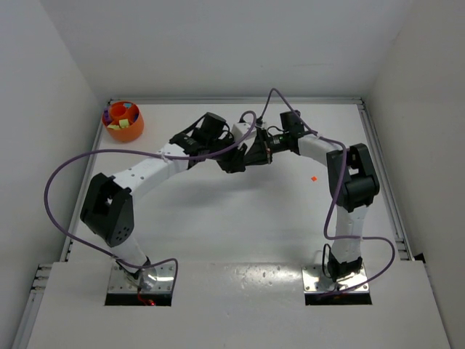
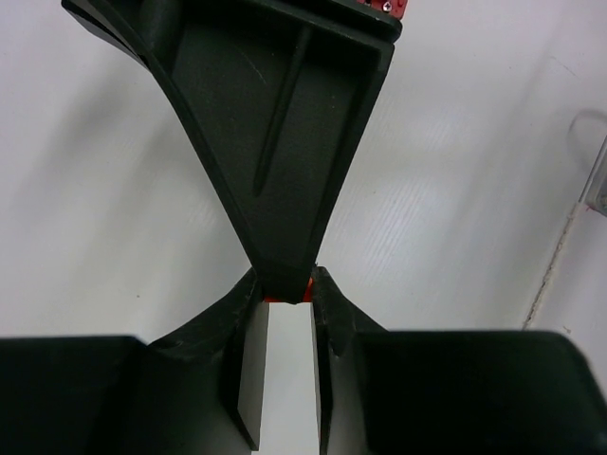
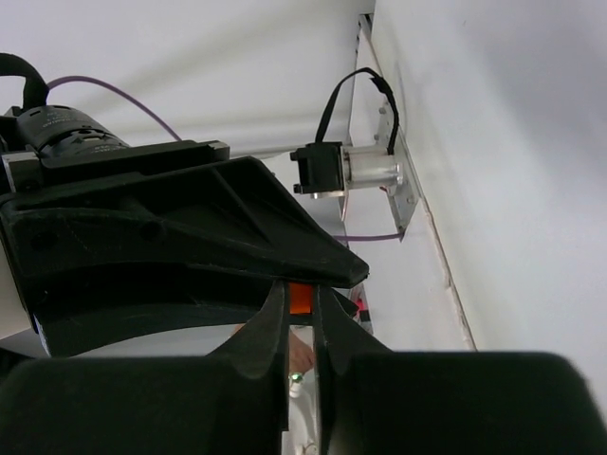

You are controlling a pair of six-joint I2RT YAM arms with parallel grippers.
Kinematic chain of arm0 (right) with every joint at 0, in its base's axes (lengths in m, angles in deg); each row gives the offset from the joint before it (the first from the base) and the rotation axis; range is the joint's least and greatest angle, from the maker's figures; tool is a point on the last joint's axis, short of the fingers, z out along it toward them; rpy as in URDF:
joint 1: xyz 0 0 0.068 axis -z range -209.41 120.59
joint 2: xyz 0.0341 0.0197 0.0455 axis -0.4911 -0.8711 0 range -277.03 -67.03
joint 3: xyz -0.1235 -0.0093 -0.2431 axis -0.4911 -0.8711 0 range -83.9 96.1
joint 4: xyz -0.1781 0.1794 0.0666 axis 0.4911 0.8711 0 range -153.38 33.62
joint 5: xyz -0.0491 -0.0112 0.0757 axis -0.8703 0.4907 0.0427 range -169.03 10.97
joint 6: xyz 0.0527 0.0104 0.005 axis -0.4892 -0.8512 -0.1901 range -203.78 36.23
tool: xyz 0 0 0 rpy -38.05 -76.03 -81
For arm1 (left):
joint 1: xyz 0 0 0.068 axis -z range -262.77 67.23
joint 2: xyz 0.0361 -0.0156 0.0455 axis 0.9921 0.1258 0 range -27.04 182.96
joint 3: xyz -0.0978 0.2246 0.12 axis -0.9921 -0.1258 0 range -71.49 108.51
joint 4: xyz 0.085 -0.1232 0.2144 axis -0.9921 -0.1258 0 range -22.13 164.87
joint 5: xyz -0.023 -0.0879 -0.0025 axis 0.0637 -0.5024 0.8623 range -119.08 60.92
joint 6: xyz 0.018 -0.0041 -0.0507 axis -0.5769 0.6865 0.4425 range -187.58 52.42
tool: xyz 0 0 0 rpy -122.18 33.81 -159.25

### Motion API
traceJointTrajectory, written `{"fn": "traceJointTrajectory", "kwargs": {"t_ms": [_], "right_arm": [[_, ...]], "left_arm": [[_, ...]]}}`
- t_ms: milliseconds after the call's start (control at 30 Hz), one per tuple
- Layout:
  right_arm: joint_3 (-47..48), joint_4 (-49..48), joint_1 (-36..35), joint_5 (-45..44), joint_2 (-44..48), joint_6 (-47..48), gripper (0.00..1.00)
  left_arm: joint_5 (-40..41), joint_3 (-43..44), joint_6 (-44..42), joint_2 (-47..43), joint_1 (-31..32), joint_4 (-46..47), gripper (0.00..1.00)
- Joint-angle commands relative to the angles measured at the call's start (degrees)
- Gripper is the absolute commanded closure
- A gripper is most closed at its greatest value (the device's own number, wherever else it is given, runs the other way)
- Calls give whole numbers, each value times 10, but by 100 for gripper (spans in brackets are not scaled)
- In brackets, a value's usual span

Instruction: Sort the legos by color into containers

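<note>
Orange lego is pinched by left fingers, right fingers flanking it.

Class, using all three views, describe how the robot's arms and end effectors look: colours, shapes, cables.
The left arm and right arm have white links and bulky black joint housings, each on a silver base plate. A purple cable loops along each. The left end effector and right end effector are matte black, with two fingers tapering to narrow tips.
</note>
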Motion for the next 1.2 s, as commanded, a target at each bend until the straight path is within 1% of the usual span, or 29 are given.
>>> {"fn": "traceJointTrajectory", "kwargs": {"t_ms": [0,33,67,100,167,200,233,267,300,333,367,400,433,500,533,567,600,633,667,700,733,767,800,867,900,1067,1167], "right_arm": [[-15,-21,-7,22,-6,8,89],[-15,-21,2,15,-6,16,85],[-20,-16,2,6,-6,16,74],[-20,-16,9,1,-6,23,69],[-13,19,22,-19,-6,54,65],[5,70,32,-29,-6,74,61],[20,110,38,-61,-6,135,61],[68,165,43,-87,-16,181,61],[99,225,43,-119,-23,231,61],[129,330,49,-189,-36,319,61],[176,365,49,-227,-36,348,61],[187,384,49,-284,-36,362,61],[188,389,49,-299,-31,362,61],[193,389,49,-311,-31,368,61],[193,389,49,-311,-26,374,61],[193,389,49,-317,-26,379,61],[193,389,49,-317,-26,379,61],[188,389,49,-317,-26,379,61],[188,389,49,-317,-26,379,61],[188,389,49,-317,-26,379,61],[188,389,49,-311,-26,379,61],[188,389,49,-311,-26,379,61],[188,389,49,-311,-26,379,61],[188,395,49,-311,-26,379,61],[188,395,49,-311,-26,384,61],[181,401,49,-311,-26,389,61],[181,401,49,-311,-26,389,61]], "left_arm": [[9,22,-7,-17,5,4,96],[9,22,-7,-24,5,4,96],[14,22,-7,-33,5,-2,97],[14,22,-12,-39,-8,-2,97],[14,22,-12,-56,-24,-8,97],[14,22,-12,-56,-42,-18,97],[14,22,-12,-61,-55,-26,98],[14,28,-12,-61,-68,-45,98],[9,39,-12,-61,-99,-55,98],[9,46,-7,-61,-117,-65,98],[9,53,-7,-61,-135,-83,99],[18,65,-2,-61,-155,-89,99],[30,74,4,-55,-190,-89,100],[87,95,11,-41,-226,-112,100],[115,120,29,-35,-255,-112,100],[138,136,35,-18,-271,-121,100],[187,154,43,-4,-284,-139,100],[206,205,49,13,-309,-154,100],[212,234,56,33,-322,-171,100],[220,265,63,75,-337,-204,100],[220,321,77,117,-367,-218,100],[220,350,84,117,-383,-231,100],[209,374,90,152,-398,-241,100],[215,416,98,174,-429,-241,100],[227,425,98,184,-435,-241,100],[233,469,98,235,-475,-241,100],[239,494,92,246,-490,-241,100]]}}
